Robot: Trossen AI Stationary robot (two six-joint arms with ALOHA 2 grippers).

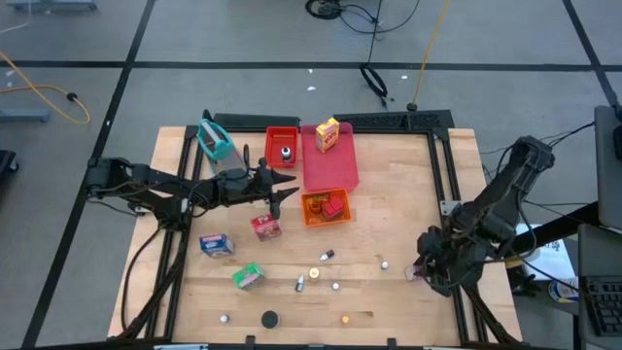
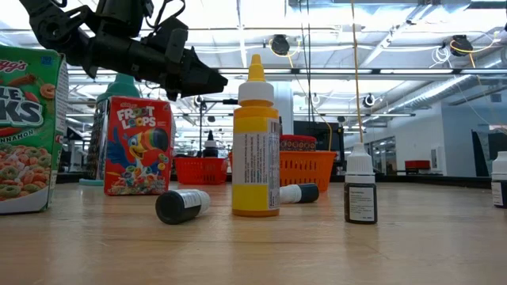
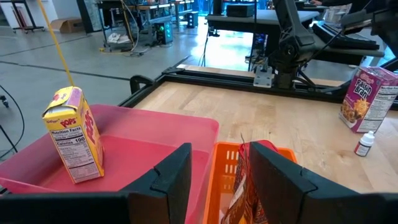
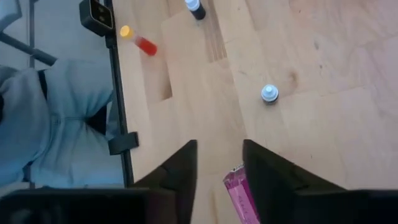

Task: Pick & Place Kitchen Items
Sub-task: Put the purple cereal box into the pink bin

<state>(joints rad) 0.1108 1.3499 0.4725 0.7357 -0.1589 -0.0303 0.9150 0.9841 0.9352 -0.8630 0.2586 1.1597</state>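
Hovering left of orange tray (image 1: 311, 218): red packet (image 3: 242, 186) in tray, left gripper (image 1: 284, 188) part open, empty. Next: stay still. Right gripper (image 4: 219, 163) at table's right edge, spread, pink packet (image 4: 240, 194) just beside fingers.

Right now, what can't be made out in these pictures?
- Left wrist view: red packet at the left gripper, cut by the bottom edge; lower end not visible.
- Right wrist view: pink item at the right gripper, likewise cut off.
- High view: small bottles too small to identify.
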